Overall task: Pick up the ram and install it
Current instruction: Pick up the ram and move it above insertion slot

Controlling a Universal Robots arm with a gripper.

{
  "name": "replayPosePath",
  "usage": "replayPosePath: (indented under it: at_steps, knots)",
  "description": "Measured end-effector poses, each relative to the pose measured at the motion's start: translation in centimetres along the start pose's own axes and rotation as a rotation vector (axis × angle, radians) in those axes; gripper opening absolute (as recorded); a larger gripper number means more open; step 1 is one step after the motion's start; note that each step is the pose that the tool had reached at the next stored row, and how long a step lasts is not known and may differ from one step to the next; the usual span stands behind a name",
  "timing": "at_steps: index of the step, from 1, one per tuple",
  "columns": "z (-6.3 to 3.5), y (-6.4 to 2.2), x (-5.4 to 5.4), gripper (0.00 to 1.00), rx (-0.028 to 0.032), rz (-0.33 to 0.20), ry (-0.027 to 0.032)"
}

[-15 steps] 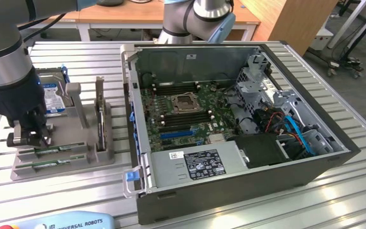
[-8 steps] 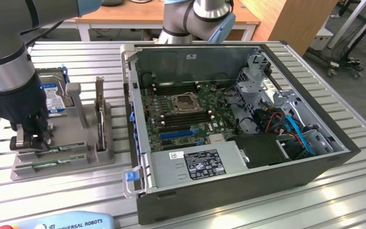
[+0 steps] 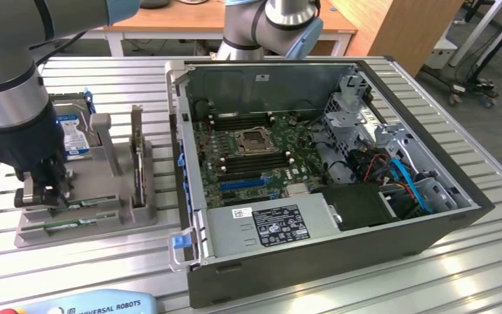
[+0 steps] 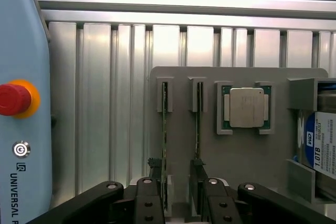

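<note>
Two thin green boards (image 4: 197,124) stand on edge in slots of the holder (image 4: 236,156), likely so a grip can close on their flat faces. One, the ram (image 4: 164,129), shows as a narrow green strip between the wide-open jaws of the gripper (image 4: 176,174). That holder rests on the table (image 4: 105,103), at the exterior view's left of the case (image 3: 321,275); a processor (image 4: 246,107) lies beside the slots.

Exterior high and oblique, wrist close overhead, sharing grey holder (image 4: 241,156)
</note>
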State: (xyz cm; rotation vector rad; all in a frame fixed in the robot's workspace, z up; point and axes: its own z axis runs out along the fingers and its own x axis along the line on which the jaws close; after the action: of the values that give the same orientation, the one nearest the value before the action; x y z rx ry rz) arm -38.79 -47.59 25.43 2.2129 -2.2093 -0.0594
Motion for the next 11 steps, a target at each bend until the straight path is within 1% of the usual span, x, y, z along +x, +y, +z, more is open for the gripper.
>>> replayPosePath:
  at_steps: [7, 11]
  knots:
    - [-0.03, 0.02, 0.58, 0.35, -0.0003, 0.0, 0.0003]
    - [-0.03, 0.02, 0.6, 0.35, -0.0003, 0.0, 0.0003]
